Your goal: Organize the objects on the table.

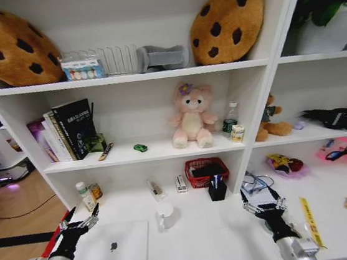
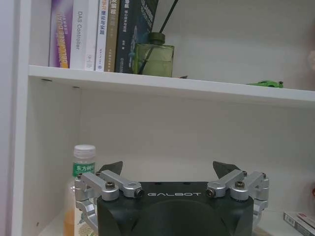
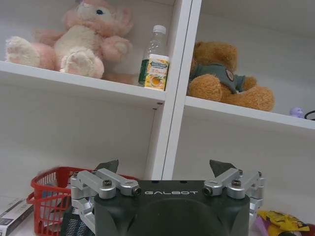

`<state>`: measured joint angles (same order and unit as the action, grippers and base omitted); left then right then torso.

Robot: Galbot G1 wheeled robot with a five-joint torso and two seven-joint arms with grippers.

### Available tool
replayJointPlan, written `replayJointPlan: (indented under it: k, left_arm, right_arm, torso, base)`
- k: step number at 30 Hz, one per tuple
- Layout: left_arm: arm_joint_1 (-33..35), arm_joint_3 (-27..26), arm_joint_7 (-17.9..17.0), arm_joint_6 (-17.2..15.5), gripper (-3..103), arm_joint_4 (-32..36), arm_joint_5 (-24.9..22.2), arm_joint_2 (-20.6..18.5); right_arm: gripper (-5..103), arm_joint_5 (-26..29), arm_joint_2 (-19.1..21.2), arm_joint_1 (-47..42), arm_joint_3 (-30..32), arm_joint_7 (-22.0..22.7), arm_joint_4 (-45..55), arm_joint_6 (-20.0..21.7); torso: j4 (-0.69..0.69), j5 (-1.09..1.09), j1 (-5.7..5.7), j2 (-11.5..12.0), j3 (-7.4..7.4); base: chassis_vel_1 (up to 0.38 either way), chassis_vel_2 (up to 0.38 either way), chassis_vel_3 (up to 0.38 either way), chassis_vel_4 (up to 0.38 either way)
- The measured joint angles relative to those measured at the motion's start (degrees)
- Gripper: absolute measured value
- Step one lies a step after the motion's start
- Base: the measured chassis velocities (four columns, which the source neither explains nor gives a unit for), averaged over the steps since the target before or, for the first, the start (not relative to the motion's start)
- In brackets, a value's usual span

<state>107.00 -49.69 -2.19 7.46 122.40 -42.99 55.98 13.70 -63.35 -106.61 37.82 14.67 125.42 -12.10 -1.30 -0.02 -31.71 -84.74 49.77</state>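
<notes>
Left gripper [image 1: 82, 219] raised over the near left part of the table [image 1: 217, 238], fingers spread wide with nothing between them, black-and-silver forearm running back to the lower left corner. Just beside it, to the right: silver laptop [image 1: 111, 251], lid shut, lying flat at the table's front edge, dark logo up. Right gripper [image 1: 264, 206] likewise raised at the near right, jaws parted and empty (same wide spread in its own wrist view [image 3: 167, 169]), forearm angled back to the lower right.

Between the two grippers, a white mug [image 1: 165, 215] standing upright on bare tabletop. Farther back, against the shelving: a black pen holder [image 1: 217, 188] with pens in it (count unclear), and behind it a red basket [image 1: 206, 169] holding something dark. Yellow ruler [image 1: 310, 221] lying just outside the right gripper, along the table's right part.

One shelf up, a small green toy car [image 1: 140, 147] alone on open white board, between the books [image 1: 67, 131] and the pink plush rabbit [image 1: 191, 117]. Open tabletop between the two grippers, around the mug.
</notes>
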Motion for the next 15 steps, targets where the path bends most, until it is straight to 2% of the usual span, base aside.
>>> replayJointPlan:
  k: [15]
  left_arm:
    - [0.0,0.0,0.0,0.0,100,0.0,0.0,0.0]
  right_arm:
    - [100,-0.1,-0.9,0.0,-0.8,0.2,1.5,0.1]
  torso:
    - [0.0,0.04,0.0,0.0,-0.01]
  base:
    - [-0.172,-0.179,0.176,0.17]
